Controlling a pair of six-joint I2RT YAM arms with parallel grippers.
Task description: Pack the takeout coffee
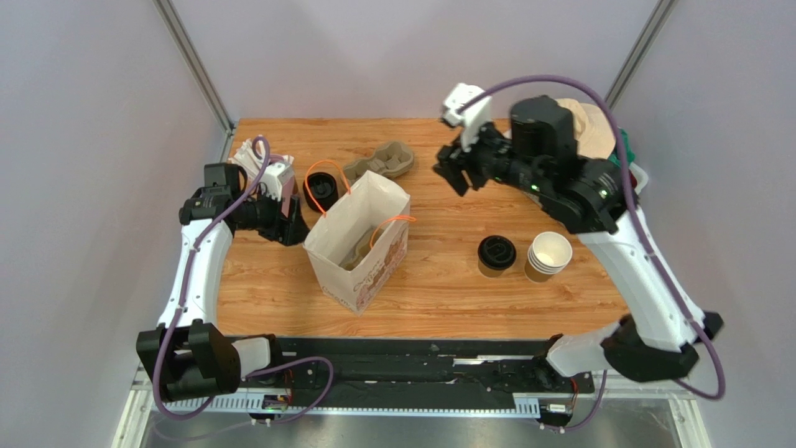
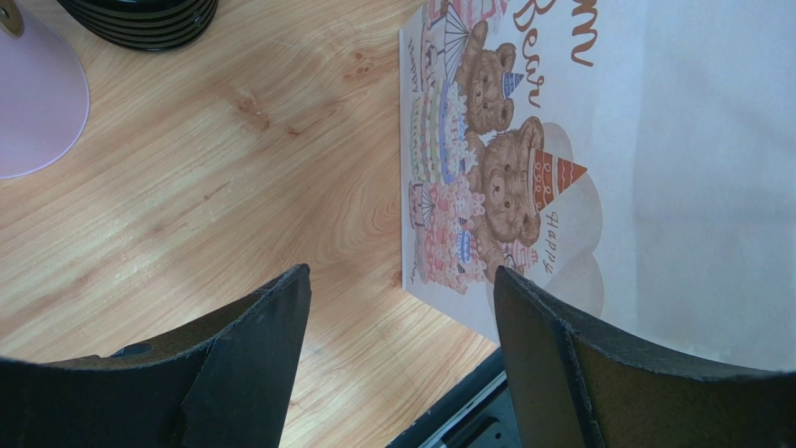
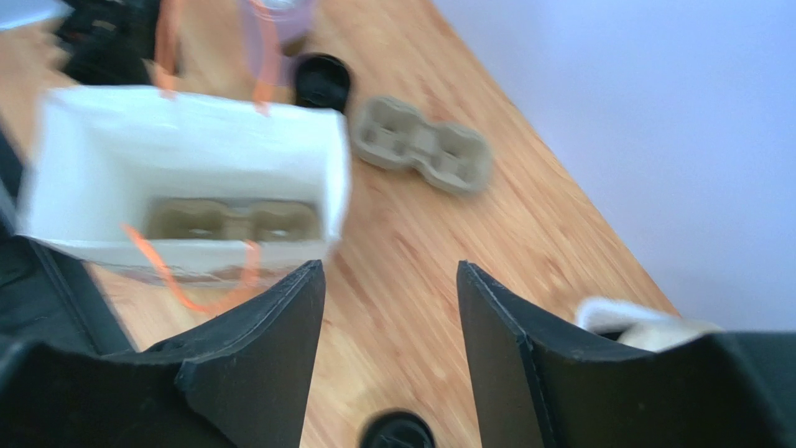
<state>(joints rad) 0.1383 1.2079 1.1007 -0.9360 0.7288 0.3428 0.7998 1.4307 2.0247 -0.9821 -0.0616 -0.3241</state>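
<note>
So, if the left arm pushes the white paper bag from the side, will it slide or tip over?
It would probably slide or tip easily: the paper bag stands tall and seems to hold only a cardboard cup carrier, so it looks light. Its thin walls may buckle inward before it moves. The orange string handles look floppy.

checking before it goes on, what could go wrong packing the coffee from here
The lidded cup stands right beside the stack of lidless cups, so the open right gripper may knock the stack when reaching in. The paper bag stands unheld, with the left gripper open beside it, so it may tip during loading.
</note>
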